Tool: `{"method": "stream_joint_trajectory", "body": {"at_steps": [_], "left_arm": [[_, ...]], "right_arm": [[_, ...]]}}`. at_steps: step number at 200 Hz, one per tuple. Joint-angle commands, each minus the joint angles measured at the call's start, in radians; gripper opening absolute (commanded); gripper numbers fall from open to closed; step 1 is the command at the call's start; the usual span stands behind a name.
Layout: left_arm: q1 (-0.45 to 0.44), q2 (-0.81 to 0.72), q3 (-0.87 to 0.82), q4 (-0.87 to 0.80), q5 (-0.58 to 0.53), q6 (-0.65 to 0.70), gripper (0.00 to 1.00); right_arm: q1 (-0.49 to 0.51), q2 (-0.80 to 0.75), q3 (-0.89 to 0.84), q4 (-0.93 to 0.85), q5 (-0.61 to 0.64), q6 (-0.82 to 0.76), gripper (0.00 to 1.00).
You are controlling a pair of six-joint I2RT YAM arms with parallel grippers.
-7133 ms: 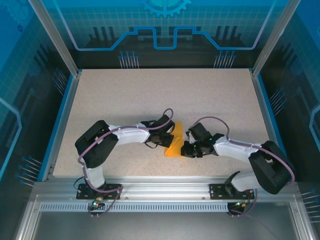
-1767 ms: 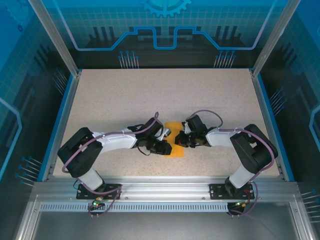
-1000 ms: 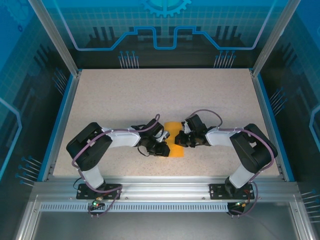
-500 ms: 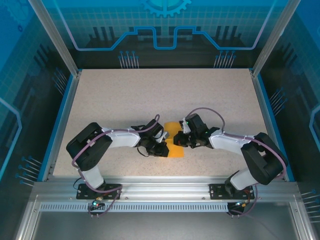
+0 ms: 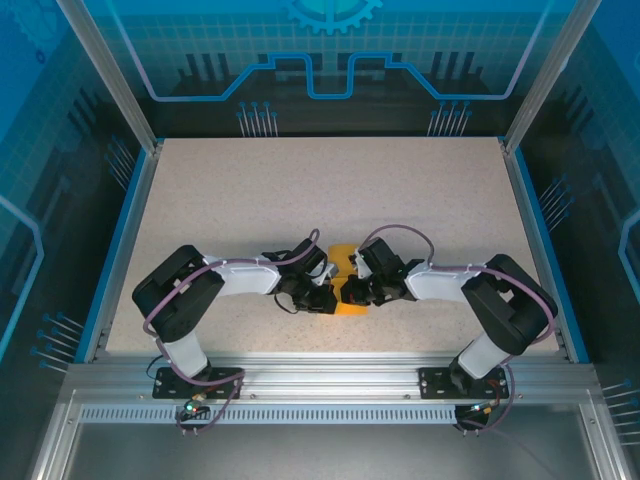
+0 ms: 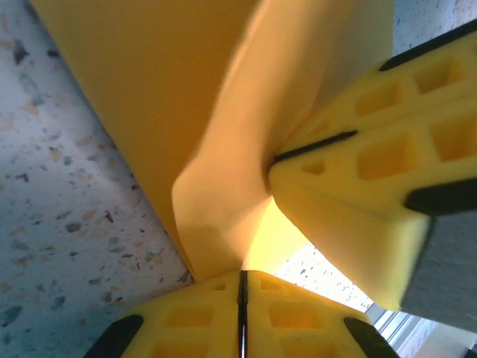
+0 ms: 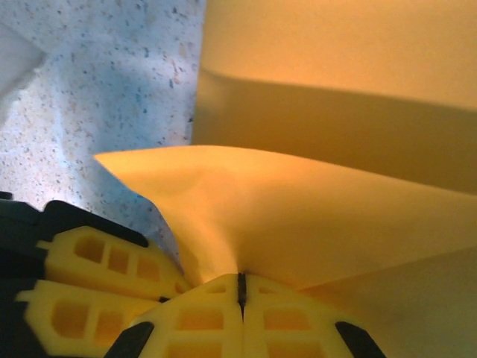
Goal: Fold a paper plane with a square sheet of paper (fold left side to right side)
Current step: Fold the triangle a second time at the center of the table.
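Right pincer shut tight, left nearly shut on the orange paper (image 5: 341,256), on the table (image 5: 250,190) between my arms. Left pincer (image 6: 241,294) pinches a raised flap, right pincer (image 7: 240,289) the same one, probably to carry the fold across.

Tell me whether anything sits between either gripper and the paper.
Nothing visible does. The left gripper is nearly shut and the right gripper shut on the same raised flap of the paper, pinching it close beside each other, with no other thing between fingers and sheet.
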Motion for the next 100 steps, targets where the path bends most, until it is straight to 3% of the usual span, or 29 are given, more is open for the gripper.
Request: {"method": "stream_joint_trajectory", "body": {"at_steps": [1,100], "left_arm": [[0.003,0.002,-0.026,-0.093,-0.055,0.016,0.09],[0.003,0.007,-0.03,-0.112,-0.071,0.017,0.06]], "right_arm": [[0.017,0.023,0.031,-0.006,-0.003,-0.016,0.0],[-0.006,0.038,0.061,-0.136,0.067,-0.094,0.0]]}}
